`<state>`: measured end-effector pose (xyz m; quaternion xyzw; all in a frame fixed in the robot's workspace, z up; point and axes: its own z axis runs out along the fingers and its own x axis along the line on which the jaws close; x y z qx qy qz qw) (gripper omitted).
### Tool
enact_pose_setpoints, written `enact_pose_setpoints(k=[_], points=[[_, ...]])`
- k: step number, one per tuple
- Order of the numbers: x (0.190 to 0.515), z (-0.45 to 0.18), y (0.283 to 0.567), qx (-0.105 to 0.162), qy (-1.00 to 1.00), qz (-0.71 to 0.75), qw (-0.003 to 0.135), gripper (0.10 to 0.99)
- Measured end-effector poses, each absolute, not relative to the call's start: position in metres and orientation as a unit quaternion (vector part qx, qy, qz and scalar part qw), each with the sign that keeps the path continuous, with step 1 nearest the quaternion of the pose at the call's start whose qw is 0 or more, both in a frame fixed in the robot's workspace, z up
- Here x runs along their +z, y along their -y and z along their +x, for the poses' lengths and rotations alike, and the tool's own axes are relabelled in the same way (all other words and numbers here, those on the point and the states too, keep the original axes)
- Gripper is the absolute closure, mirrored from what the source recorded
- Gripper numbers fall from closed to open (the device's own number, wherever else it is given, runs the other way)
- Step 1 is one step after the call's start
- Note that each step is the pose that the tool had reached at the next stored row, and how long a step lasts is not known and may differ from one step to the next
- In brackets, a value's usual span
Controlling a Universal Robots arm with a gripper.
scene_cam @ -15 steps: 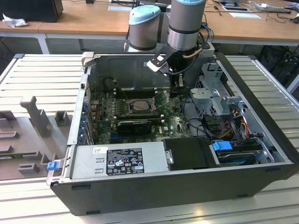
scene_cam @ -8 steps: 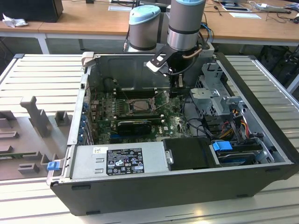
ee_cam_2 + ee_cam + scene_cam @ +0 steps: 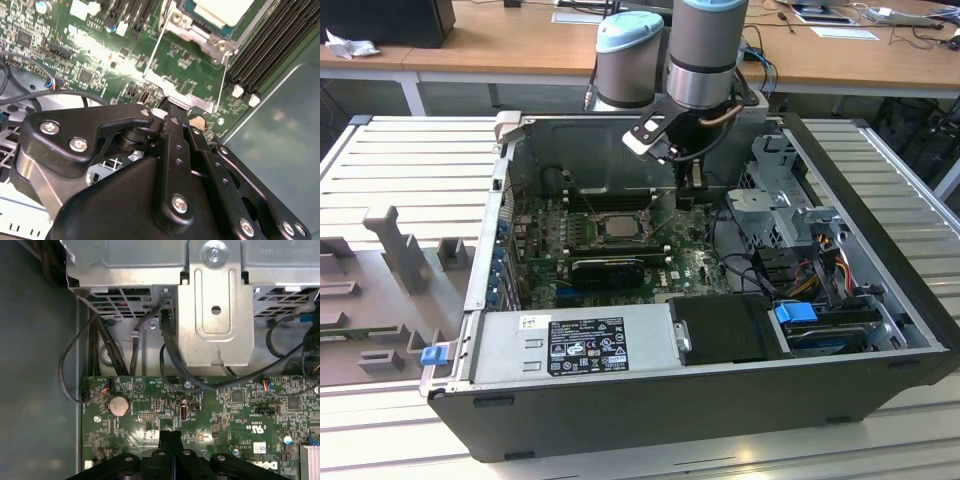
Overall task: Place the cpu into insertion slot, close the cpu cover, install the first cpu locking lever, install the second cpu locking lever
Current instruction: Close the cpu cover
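Evidently the cpu point(image 3: 220, 9) sits in the slot point(image 3: 597, 227), with the cover point(image 3: 192, 31) seemingly lowered over it. The claw point(image 3: 172, 117), fingers together and empty, hovers just beside the socket. The lever point(image 3: 154, 47) looks unlatched, so both levers are judged outstanding.

Bright light, glare on circuit board point(image 3: 102, 47)

No print is coming through clearly enough to read. In the exterior view, a black label point(image 3: 588, 345) with white lettering and symbols is sitting on the grey power supply point(image 3: 505, 350) at the near side of the case, with a small white tag point(image 3: 533, 322) just beside it. In the first wrist view, white markings and a pale sticker point(image 3: 259, 446) are lying on the green circuit board point(image 3: 150, 405), too fine to make out.
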<state>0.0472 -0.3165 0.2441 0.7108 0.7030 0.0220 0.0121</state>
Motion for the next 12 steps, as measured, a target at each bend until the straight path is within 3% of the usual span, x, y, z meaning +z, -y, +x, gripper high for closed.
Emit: enact_pose_setpoints(k=[12], points=[[0.244, 0.005, 0.317, 0.022, -0.703, 0.711, 0.012, 0.98]])
